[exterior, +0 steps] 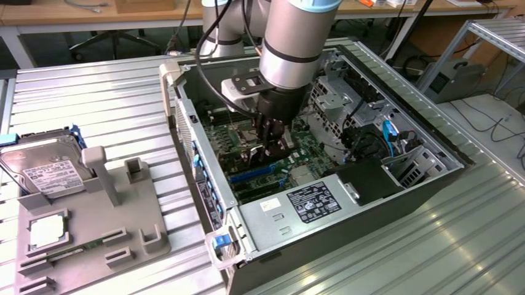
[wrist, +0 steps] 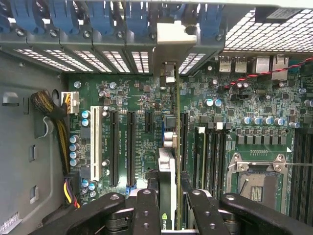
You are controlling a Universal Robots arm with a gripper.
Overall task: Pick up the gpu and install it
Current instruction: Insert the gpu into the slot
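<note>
On the metal table [exterior: 98, 98], inside the open case [exterior: 361, 239], the tool [wrist: 170, 195] clamps the gpu [wrist: 167, 166] over the motherboard [wrist: 142, 98].

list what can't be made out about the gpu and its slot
- Wrist view: the gpu is edge-on, so it hides its own contacts and the slot beneath; seated or not, cannot tell.
- Wrist view: the gripper covers the gpu's near end, cut off by the frame edge.
- Exterior view: the arm and gripper hide most of the gpu.
</note>
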